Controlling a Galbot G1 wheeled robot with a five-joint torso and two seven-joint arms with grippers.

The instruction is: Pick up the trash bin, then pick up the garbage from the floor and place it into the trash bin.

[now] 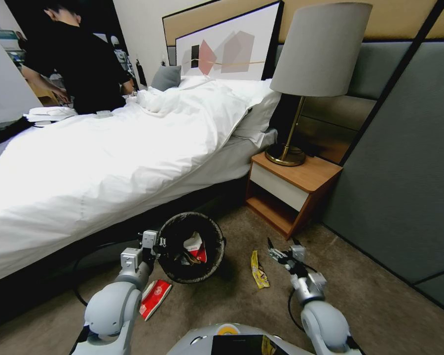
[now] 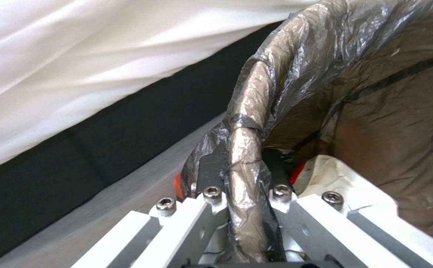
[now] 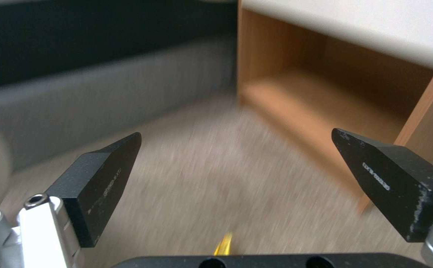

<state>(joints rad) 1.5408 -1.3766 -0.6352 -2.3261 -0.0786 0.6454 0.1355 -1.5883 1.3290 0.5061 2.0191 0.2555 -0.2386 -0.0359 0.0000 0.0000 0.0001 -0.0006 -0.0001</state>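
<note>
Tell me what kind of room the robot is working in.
Most likely a hotel bedroom: a bed made up in white linen, a wooden nightstand carrying a shaded lamp, and a padded headboard wall with framed art, all over carpet.

Glossy crinkled plastic lines the trash bin (image 2: 296, 74).
</note>
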